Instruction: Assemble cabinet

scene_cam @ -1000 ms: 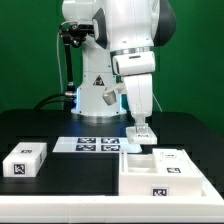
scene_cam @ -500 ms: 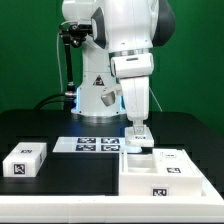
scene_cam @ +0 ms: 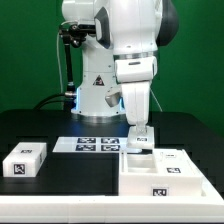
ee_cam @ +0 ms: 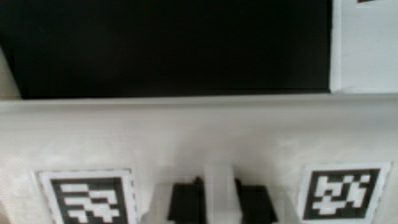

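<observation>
The cabinet is a large white square box with black-and-white tags at the exterior view's lower right. My gripper hangs over its back left corner, shut on a small white tagged block that sits at the cabinet's rim. In the wrist view the block fills the lower part of the picture as a white face with two tags. My dark fingers stand close together on a thin white edge, with the gripper midway between the tags. A second small white tagged block lies loose at the exterior view's left.
The marker board lies flat on the black table between the loose block and the cabinet. The robot's base stands behind it, with a green wall beyond. The black table shows past the block in the wrist view.
My gripper and the held block have shifted slightly toward the exterior view's right and a little lower, closer onto the cabinet's back left corner. The loose block has not moved.
</observation>
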### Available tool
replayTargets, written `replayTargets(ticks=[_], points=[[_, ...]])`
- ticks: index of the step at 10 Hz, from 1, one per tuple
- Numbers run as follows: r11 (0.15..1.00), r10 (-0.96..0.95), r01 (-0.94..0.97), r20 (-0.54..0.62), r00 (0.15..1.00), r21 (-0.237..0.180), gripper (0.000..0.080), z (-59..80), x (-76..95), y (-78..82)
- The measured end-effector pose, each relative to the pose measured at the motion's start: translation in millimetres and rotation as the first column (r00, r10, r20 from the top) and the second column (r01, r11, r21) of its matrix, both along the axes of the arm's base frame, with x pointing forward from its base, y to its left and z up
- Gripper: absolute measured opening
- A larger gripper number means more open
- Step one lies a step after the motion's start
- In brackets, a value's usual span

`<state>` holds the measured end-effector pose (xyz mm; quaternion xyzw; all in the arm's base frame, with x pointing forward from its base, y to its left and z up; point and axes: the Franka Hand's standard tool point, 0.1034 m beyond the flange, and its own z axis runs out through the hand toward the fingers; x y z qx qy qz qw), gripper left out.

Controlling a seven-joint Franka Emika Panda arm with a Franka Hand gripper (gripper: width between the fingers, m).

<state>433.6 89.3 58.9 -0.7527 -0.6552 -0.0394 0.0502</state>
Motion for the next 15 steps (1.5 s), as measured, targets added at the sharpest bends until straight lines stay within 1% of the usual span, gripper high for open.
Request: replayTargets(ticks=[2, 4, 7, 10, 13, 15], points=[[0.999, 0.049, -0.049, 0.009, 0.999, 0.001, 0.0064, -0.8, 2.7, -11.0], [0.998, 0.066, -0.066, 0.013, 0.998, 0.002, 0.0064, -0.9, 4.7, -17.0], [0.998, 0.068, -0.068, 0.017, 0.998, 0.006, 0.0064, -1.0, 9.7, -17.2], [0.997, 0.078, -0.078, 0.022, 0.997, 0.018, 0.0064, -2.7, 17.0, -10.3], [0.997, 0.074, -0.075, 0.02, 0.997, 0.018, 0.0064, -3.8, 16.3, -11.1], [0.997, 0.078, -0.078, 0.027, 0.997, 0.017, 0.0064, -2.3, 19.7, -15.1]])
